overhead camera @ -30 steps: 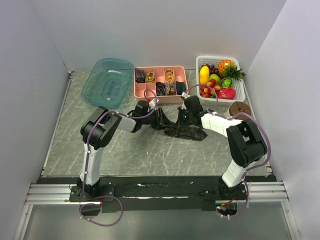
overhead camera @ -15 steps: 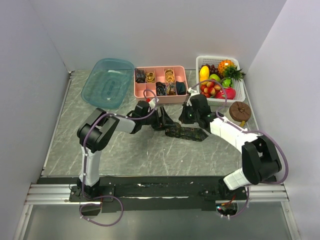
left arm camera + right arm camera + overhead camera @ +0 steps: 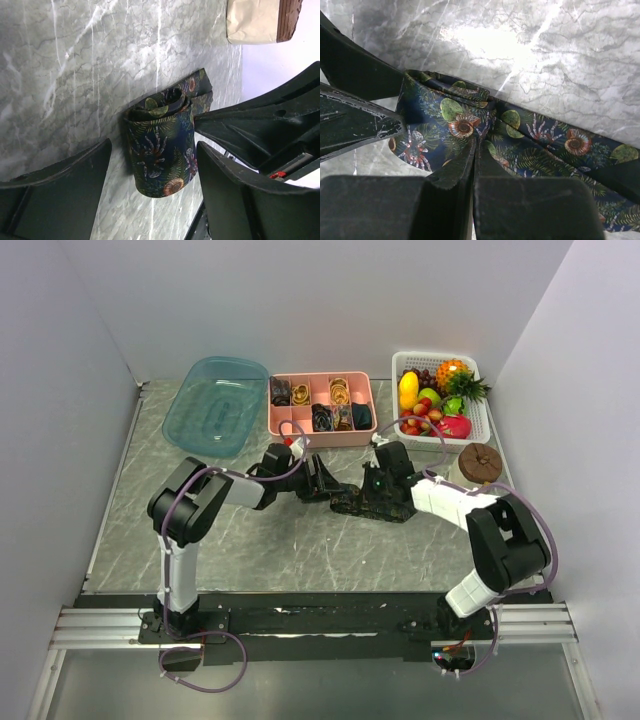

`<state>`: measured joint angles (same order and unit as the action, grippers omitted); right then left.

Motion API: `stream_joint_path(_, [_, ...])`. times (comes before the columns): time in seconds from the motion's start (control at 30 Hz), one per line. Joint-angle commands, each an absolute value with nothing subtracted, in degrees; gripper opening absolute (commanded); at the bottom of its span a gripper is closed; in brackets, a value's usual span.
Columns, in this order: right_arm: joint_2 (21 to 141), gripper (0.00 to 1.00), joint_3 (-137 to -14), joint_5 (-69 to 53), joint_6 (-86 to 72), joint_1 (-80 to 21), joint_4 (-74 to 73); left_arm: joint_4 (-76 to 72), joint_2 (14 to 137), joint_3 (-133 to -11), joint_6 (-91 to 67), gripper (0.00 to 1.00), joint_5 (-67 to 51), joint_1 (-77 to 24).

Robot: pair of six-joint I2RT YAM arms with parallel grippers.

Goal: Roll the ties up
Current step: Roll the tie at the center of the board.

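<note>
The tie (image 3: pixel 520 135) is navy with ferns, shells and spidery critters printed on it. It's lying mid-desk (image 3: pixel 140 520), just in front of the pink tray (image 3: pixel 320 438). One end is wound into a loose coil and the rest trails off flat. The left gripper (image 3: pixel 152 150) has its fingers spread wide, one on either side of that coil. The right gripper (image 3: pixel 474 145) has its fingers pinched together on the fabric right beside the coil. A few rolled ties (image 3: pixel 322 417) sit in the tray's compartments.
</note>
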<state>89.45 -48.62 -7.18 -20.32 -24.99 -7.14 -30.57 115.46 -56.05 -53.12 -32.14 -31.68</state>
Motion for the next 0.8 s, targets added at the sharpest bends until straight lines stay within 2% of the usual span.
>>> stream_joint_path(0.0, [91.31,0.00,-49.57,-7.65,-20.83,-25.31,-4.39,-29.26,118.12,-54.67,-52.91,0.75,-32.87,-31.55])
stream_joint_path(0.47, [94.13,0.00,-50.19,-9.40,-21.62,-25.58,-2.73,-31.73,120.85,-56.95,-54.31,0.68,-34.28,-32.52])
stream_joint_path(0.77, [94.57,0.00,-52.12,-7.12,-21.18,-25.66,-4.92,-30.41,120.15,-57.30,-53.35,0.67,-32.87,-32.78])
